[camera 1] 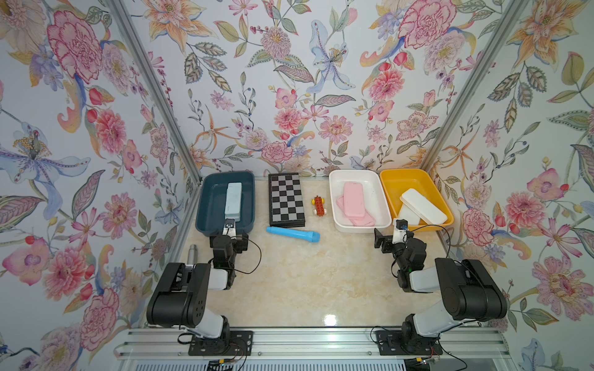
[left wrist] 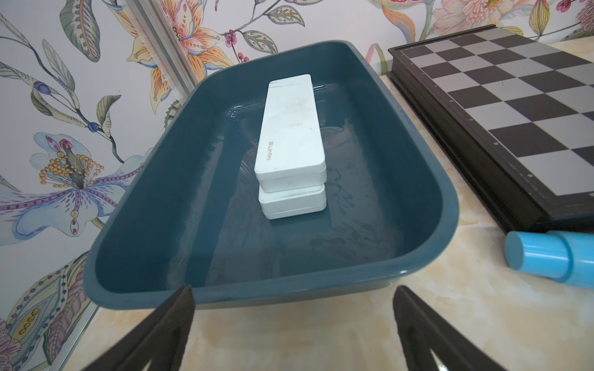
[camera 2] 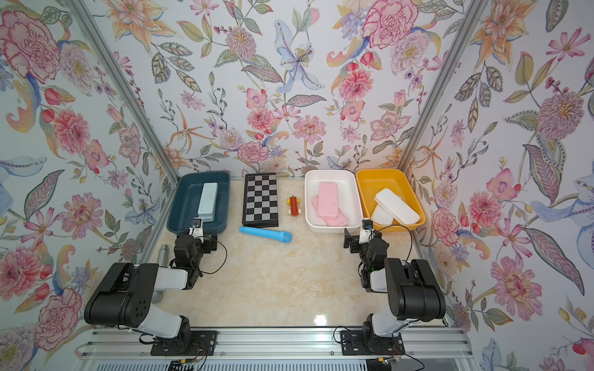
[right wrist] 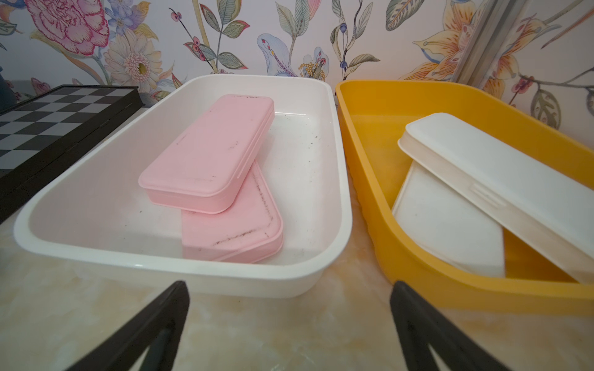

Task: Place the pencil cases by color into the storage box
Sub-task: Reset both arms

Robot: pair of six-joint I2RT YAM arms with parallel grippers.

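Two light blue pencil cases (camera 1: 233, 200) (left wrist: 291, 128) lie stacked in the dark blue tray (camera 1: 205, 205) (left wrist: 427, 180). Pink pencil cases (camera 1: 353, 197) (right wrist: 209, 151) overlap one another in the white tray (camera 1: 376, 192) (right wrist: 308, 160). Two white pencil cases (camera 1: 422, 202) (right wrist: 501, 180) lean crosswise in the yellow tray (camera 1: 395, 189) (right wrist: 369, 135). My left gripper (camera 1: 229, 233) (left wrist: 294, 295) hovers at the blue tray's near rim, open, with nothing between its fingers. My right gripper (camera 1: 390, 236) (right wrist: 289, 289) stands open over the tabletop, in front of the gap between the white and yellow trays.
A black-and-silver checkered board (camera 1: 286, 199) lies between the blue and white trays. A bright blue tube (camera 1: 292, 234) rests in front of it, and a small red toy car (camera 1: 319, 205) beside it. A metal cylinder (camera 1: 192, 253) lies by the left wall.
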